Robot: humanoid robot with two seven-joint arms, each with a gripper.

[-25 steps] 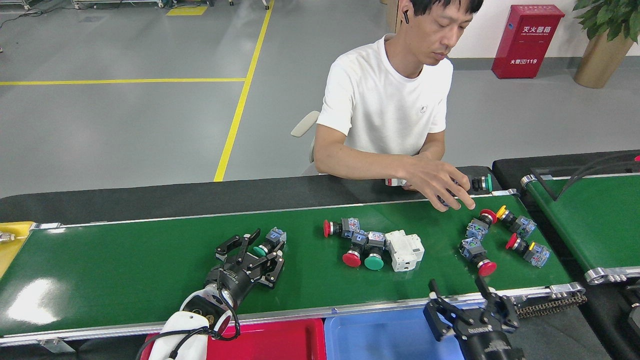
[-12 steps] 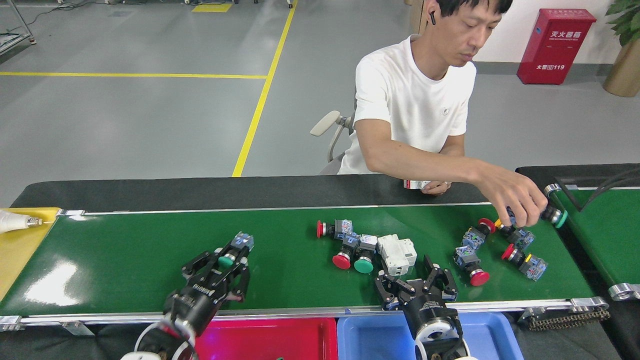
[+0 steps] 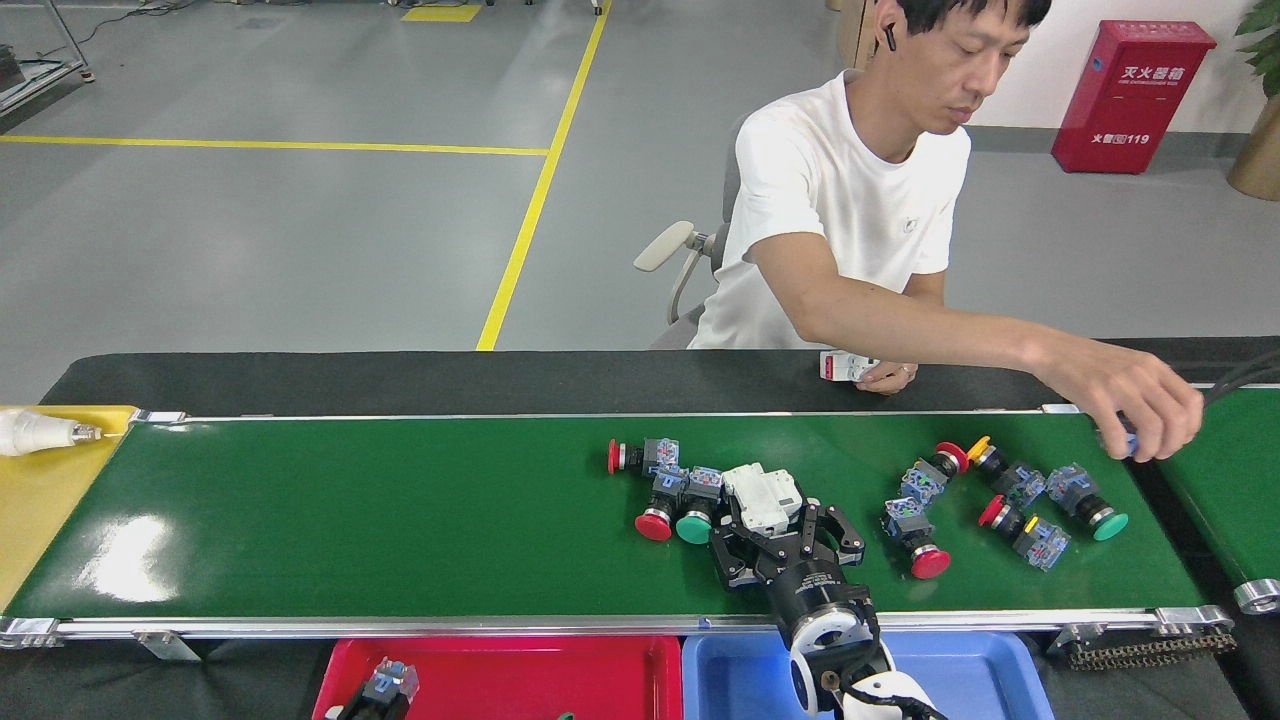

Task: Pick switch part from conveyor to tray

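Reaching up from the bottom edge, my right gripper (image 3: 783, 528) sits low over the conveyor (image 3: 350, 520), its black fingers (image 3: 735, 545) spread wide around the near end of a white switch part (image 3: 762, 497). The fingers flank that block, though from this angle I cannot tell whether they touch it. Just left of the block lie push-button switches with a red cap (image 3: 653, 525) and a green cap (image 3: 692, 527); a further cluster of button switches (image 3: 1000, 495) lies well to the right.

My left gripper (image 3: 383, 695) is barely visible at the bottom edge, over the red tray (image 3: 560, 670); a small blue-topped part shows at its tip, but I cannot tell how the fingers are set. A blue tray (image 3: 740, 675) sits beside the red one. Across the belt, a person's hand (image 3: 1150, 405) reaches over the far right end.
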